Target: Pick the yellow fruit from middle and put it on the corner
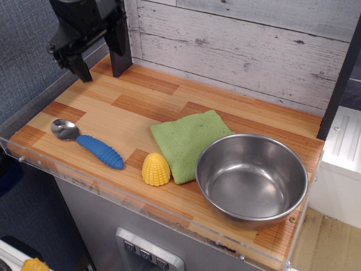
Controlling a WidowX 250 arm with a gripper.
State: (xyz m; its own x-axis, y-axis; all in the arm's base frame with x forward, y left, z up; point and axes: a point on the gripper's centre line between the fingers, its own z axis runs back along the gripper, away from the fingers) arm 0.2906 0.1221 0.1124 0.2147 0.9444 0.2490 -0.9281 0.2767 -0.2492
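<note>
The yellow toy corn sits upright near the front edge of the striped wooden tabletop, touching the left front corner of a green cloth. My black gripper hangs over the far left corner of the table, by the plank wall. Its two fingers point down, spread apart and empty. It is far from the corn, up and to the left.
A spoon with a blue ridged handle lies at the front left. A steel bowl stands at the front right on the cloth's edge. A clear acrylic rim runs along the front. A dark post stands at the right.
</note>
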